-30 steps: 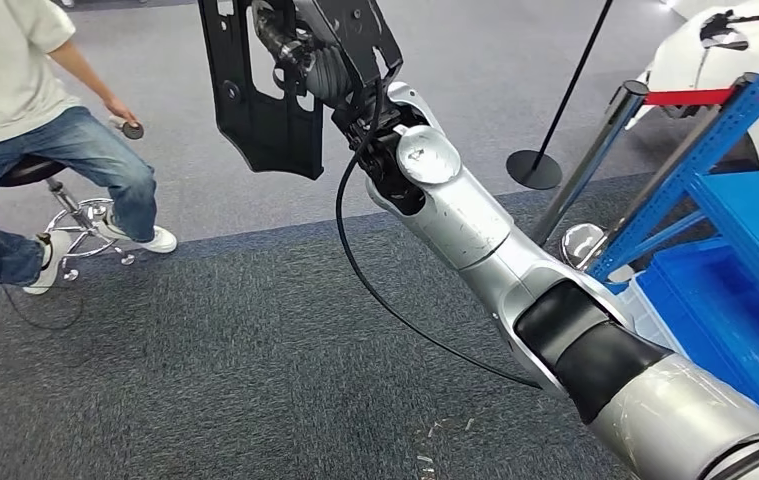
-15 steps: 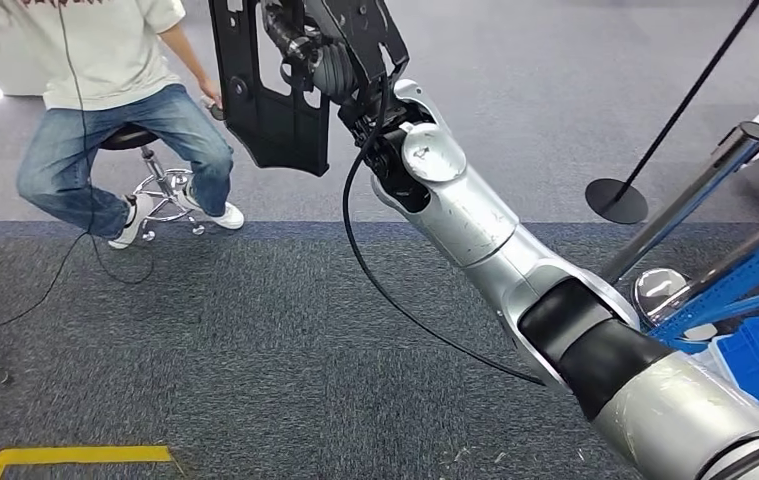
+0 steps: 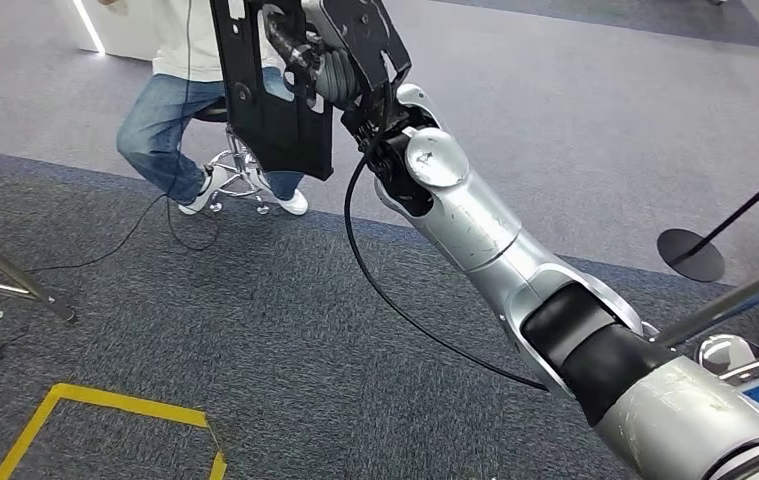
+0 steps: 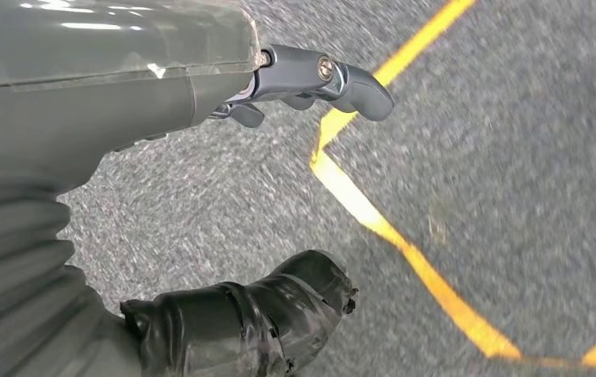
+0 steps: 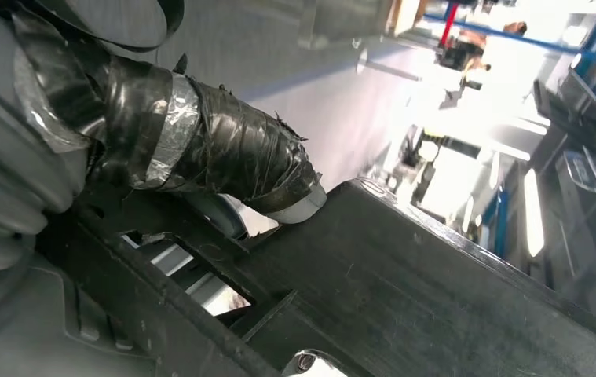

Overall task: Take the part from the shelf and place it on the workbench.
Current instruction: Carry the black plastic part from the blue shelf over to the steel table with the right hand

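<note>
Sitting beyond held part [image 3: 273, 95]: person [image 3: 200, 90] on stool [image 3: 240, 165].

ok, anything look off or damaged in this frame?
Only wear: the right hand has a finger wrapped in black and silver tape, fraying at the tip, and the left hand has similar ragged black wrap. The black part is held, undamaged as far as visible.

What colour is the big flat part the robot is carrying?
Black. The part is a flat black panel with cut-outs, held up by the right robot hand; it shows best in the head view.
</note>
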You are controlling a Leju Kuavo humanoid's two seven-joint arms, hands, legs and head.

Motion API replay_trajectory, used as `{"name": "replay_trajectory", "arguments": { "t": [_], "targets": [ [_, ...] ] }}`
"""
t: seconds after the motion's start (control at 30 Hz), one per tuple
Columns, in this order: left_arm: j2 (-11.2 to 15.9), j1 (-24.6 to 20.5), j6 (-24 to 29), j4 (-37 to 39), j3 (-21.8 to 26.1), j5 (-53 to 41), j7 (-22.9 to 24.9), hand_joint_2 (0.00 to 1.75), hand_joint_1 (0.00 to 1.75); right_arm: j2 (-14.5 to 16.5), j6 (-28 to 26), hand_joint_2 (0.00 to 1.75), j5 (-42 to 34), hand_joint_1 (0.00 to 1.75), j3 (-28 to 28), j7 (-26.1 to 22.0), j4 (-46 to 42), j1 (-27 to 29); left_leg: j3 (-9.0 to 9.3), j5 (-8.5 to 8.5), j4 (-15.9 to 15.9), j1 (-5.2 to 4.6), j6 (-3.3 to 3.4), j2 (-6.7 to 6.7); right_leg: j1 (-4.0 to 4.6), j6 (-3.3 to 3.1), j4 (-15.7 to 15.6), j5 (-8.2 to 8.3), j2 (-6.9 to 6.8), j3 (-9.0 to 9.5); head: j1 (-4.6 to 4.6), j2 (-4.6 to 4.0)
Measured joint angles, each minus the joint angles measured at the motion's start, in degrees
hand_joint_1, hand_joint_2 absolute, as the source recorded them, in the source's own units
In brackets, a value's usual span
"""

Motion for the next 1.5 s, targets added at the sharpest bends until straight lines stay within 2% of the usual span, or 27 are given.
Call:
{"name": "replay_trajectory", "arguments": {
  "t": [0.07, 0.13, 0.2, 0.27, 0.33, 0.4, 0.47, 0.5, 0.53, 0.6, 0.67, 0.7, 0.77, 0.8, 0.87, 0.9, 0.97, 1.0, 1.03, 1.1, 1.13, 1.2, 1.23, 1.3, 1.37, 1.43, 1.5],
  "targets": [
    [0.0, 0.03, -0.06, 0.0, 0.0, -0.13, -0.01, 1.75, 0.0, -0.15, 0.04, 1.75, 0.0, 1.75, -0.02, 0.02, 0.02, 0.33, 0.22, -0.08, 0.06, -0.06, 0.02, -1.87, 0.14, -0.65, -5.57, 4.6, 1.01, 1.32, 0.01, 0.0],
    [-0.04, 0.0, -0.12, 0.0, 0.0, -0.2, -0.01, 1.75, 0.0, -0.26, 0.11, 1.75, 0.0, 1.75, -0.08, -0.01, 0.01, 0.29, 0.15, -0.13, 0.11, 0.0, -0.22, -3.58, 0.08, -1.31, -13.31, 8.3, 4.05, 4.26, -0.07, 0.0],
    [-0.09, -0.02, -0.14, 0.0, 0.01, -0.22, -0.02, 1.75, 0.0, -0.32, 0.16, 1.75, 0.0, 1.75, -0.12, 0.0, 0.01, 0.31, -0.19, 0.01, -0.04, 0.33, -0.8, -5.14, 0.2, -1.65, -16.4, 8.9, 5.43, 5.72, -0.05, 0.0],
    [-0.08, 0.14, -0.15, 0.01, 0.02, -0.23, 0.0, 1.75, 0.0, -0.3, 0.18, 1.75, 0.0, 1.75, -0.11, 0.02, 0.01, 0.37, -0.46, 0.21, -0.33, 0.56, -1.48, -6.24, 0.23, -1.95, -17.17, 9.03, 3.72, 6.34, 0.02, 0.0],
    [-0.12, 0.36, -0.17, 0.03, 0.02, -0.25, 0.01, 1.75, 0.0, -0.28, 0.19, 1.75, 0.0, 1.75, -0.11, 0.0, 0.02, 0.35, -1.28, -0.86, 1.2, 0.14, -1.95, -3.39, -0.04, -2.4, -18.39, 9.33, 1.92, 7.27, -0.08, 0.0],
    [-0.14, 0.32, -0.22, 0.04, 0.02, -0.28, 0.03, 1.75, 0.0, -0.31, 0.19, 1.75, 0.0, 1.75, -0.14, -0.04, 0.03, 0.29, -4.1, -3.89, 7.07, -0.16, -2.31, 1.41, -0.03, -2.75, -18.99, 9.38, 0.12, 7.95, -0.16, 0.0],
    [-0.13, 0.11, -0.28, 0.04, 0.02, -0.31, 0.07, 1.75, 0.0, -0.32, 0.19, 1.75, 0.0, 1.75, -0.16, -0.04, 0.04, 0.33, -7.61, -6.35, 13.86, 0.11, -2.73, 3.36, 0.05, -2.86, -18.83, 9.09, -1.75, 8.1, -0.19, 0.0],
    [-0.13, 0.08, -0.31, 0.04, 0.02, -0.32, 0.08, 1.75, 0.0, -0.32, 0.19, 1.75, 0.0, 1.75, -0.17, -0.03, 0.04, 0.4, -8.36, -6.32, 15.1, 0.29, -2.92, 3.62, 0.02, -2.8, -18.65, 8.87, -2.62, 8.11, -0.19, 0.0],
    [-0.13, 0.09, -0.33, 0.04, 0.02, -0.32, 0.1, 1.75, 0.0, -0.31, 0.25, 1.75, 0.0, 1.75, -0.17, -0.02, 0.05, 0.46, -7.96, -5.29, 14.21, 0.47, -3.11, 3.78, -0.03, -2.67, -18.39, 8.6, -3.45, 8.11, -0.2, 0.0],
    [-0.08, 0.13, -0.34, 0.04, 0.02, -0.34, 0.09, 1.75, 0.0, -0.31, 0.42, 1.75, 0.03, 1.75, -0.17, -0.02, 0.04, 0.48, -4.25, -1.94, 7.07, 0.52, -3.35, 5.35, -0.15, -2.15, -17.51, 7.81, -5.0, 8.15, -0.19, 0.0],
    [-0.03, 0.09, -0.37, 0.04, 0.02, -0.37, 0.04, 1.75, 0.0, -0.32, 0.63, 1.75, 0.08, 1.75, -0.18, 0.0, 0.03, 0.36, -1.16, -0.38, 1.49, 0.19, -2.85, 6.92, 0.1, -1.49, -16.67, 7.0, -6.2, 8.1, -0.14, 0.0],
    [-0.02, 0.08, -0.38, 0.04, 0.02, -0.37, 0.02, 1.75, 0.0, -0.32, 0.72, 1.75, 0.09, 1.75, -0.19, 0.0, 0.04, 0.27, -0.83, -0.61, 0.77, -0.01, -2.45, 7.06, 0.31, -1.21, -16.42, 6.72, -6.67, 8.12, -0.03, 0.0],
    [-0.01, 0.1, -0.38, 0.03, 0.02, -0.38, -0.04, 1.75, 0.0, -0.31, 0.91, 1.75, 0.13, 1.75, -0.19, -0.01, 0.03, 0.1, -0.81, -0.66, 0.86, -0.03, -1.61, 5.71, 0.47, -0.76, -16.4, 6.38, -7.64, 8.39, 0.17, 0.0],
    [0.01, 0.13, -0.38, 0.03, 0.02, -0.38, -0.09, 1.75, 0.0, -0.31, 0.98, 1.75, 0.15, 1.75, -0.19, -0.02, 0.01, 0.02, -0.7, -0.65, 0.74, 0.04, -1.31, 5.07, 0.33, -0.45, -16.18, 6.0, -7.11, 8.51, 0.26, 0.0],
    [0.03, 0.06, -0.38, 0.02, 0.02, -0.38, -0.14, 1.75, 0.0, -0.31, 0.99, 1.75, 0.17, 1.75, -0.22, -0.04, -0.07, -0.16, -0.32, -0.55, 0.52, 0.32, -0.73, 3.78, -0.01, -0.04, -13.25, 3.91, -3.9, 7.4, 0.4, 0.0],
    [0.04, 0.03, -0.38, 0.02, 0.02, -0.38, -0.15, 1.75, 0.0, -0.32, 0.96, 1.75, 0.17, 1.75, -0.25, -0.04, -0.1, -0.23, -0.23, -0.53, 0.44, 0.43, -0.54, 3.11, -0.11, 0.06, -9.99, 2.21, -1.86, 5.86, 0.52, 0.0],
    [0.04, -0.07, -0.38, 0.02, 0.02, -0.38, -0.16, 1.75, 0.0, -0.39, 0.92, 1.75, 0.17, 1.75, -0.3, -0.05, -0.07, -0.19, -0.19, -0.55, 0.44, 0.38, -0.37, 1.62, 0.04, -0.08, -2.02, -0.79, -0.31, 1.59, 0.7, 0.0],
    [0.04, -0.08, -0.38, 0.02, 0.02, -0.38, -0.16, 1.75, 0.0, -0.43, 0.92, 1.75, 0.17, 1.75, -0.3, -0.04, -0.03, -0.1, -0.17, -0.56, 0.45, 0.32, -0.33, 0.79, 0.12, -0.23, 0.45, -1.14, -0.16, 0.03, 0.73, 0.0],
    [0.04, -0.06, -0.38, 0.02, 0.02, -0.38, -0.16, 1.75, 0.0, -0.45, 0.92, 1.75, 0.17, 1.75, -0.3, -0.03, 0.01, -0.02, -0.14, -0.57, 0.46, 0.26, -0.31, -0.08, 0.19, -0.48, 0.79, -0.37, -0.08, -0.54, 0.74, 0.0],
    [0.04, -0.02, -0.38, 0.02, 0.02, -0.38, -0.16, 1.75, 0.0, -0.48, 0.94, 1.75, 0.18, 1.75, -0.3, -0.02, 0.05, -0.04, -0.05, -0.55, 0.47, 0.18, -0.33, -1.81, 0.28, -1.19, -4.87, 3.63, 0.71, 1.55, 0.74, 0.0],
    [0.01, 0.0, -0.39, 0.03, 0.02, -0.39, -0.16, 1.75, 0.0, -0.49, 0.95, 1.75, 0.19, 1.75, -0.3, -0.02, 0.05, -0.12, -0.07, -0.52, 0.47, 0.24, -0.4, -2.59, 0.21, -1.64, -9.06, 5.51, 2.36, 3.32, 0.73, 0.0],
    [0.03, -0.06, -0.4, 0.03, 0.02, -0.41, -0.15, 1.75, 0.0, -0.49, 0.99, 1.75, 0.22, 1.75, -0.29, -0.02, 0.05, -0.3, -0.43, -0.3, 0.43, 0.47, -0.82, -4.08, 0.15, -2.0, -14.87, 7.59, 5.29, 5.91, 0.7, 0.0],
    [0.05, -0.05, -0.41, 0.04, 0.02, -0.44, -0.14, 1.75, 0.0, -0.49, 1.01, 1.75, 0.24, 1.75, -0.28, -0.01, 0.05, -0.38, -0.67, -0.11, 0.3, 0.71, -1.16, -4.82, 0.18, -2.02, -15.9, 7.69, 5.98, 6.39, 0.73, 0.0],
    [0.14, 0.1, -0.4, 0.05, 0.02, -0.54, -0.11, 1.75, 0.0, -0.5, 1.03, 1.75, 0.31, 1.75, -0.28, 0.03, 0.05, -0.51, -0.99, 0.23, -0.01, 0.93, -1.92, -5.76, 0.19, -2.06, -16.66, 8.02, 4.32, 6.93, 0.93, 0.0],
    [0.07, 0.26, -0.4, 0.07, 0.02, -0.59, -0.08, 1.75, 0.0, -0.5, 1.05, 1.75, 0.36, 1.75, -0.28, 0.04, 0.04, -0.6, -1.78, -0.89, 1.53, 0.4, -2.42, -2.72, -0.09, -2.59, -17.62, 8.32, 2.48, 7.64, 0.78, 0.0],
    [0.0, 0.11, -0.4, 0.09, 0.02, -0.55, -0.07, 1.75, 0.0, -0.52, 1.07, 1.75, 0.41, 1.75, -0.29, 0.05, 0.03, -0.77, -4.41, -4.08, 7.27, 0.09, -2.71, 1.93, -0.02, -3.05, -18.04, 8.39, 0.68, 8.05, 0.55, 0.0],
    [0.0, -0.07, -0.4, 0.09, 0.02, -0.48, -0.07, 1.75, 0.0, -0.55, 1.07, 1.75, 0.52, 1.75, -0.3, 0.08, 0.03, -0.76, -7.62, -6.76, 14.0, 0.31, -3.02, 3.52, 0.12, -3.24, -18.0, 8.23, -1.17, 8.12, 0.51, 0.0]
  ]
}}
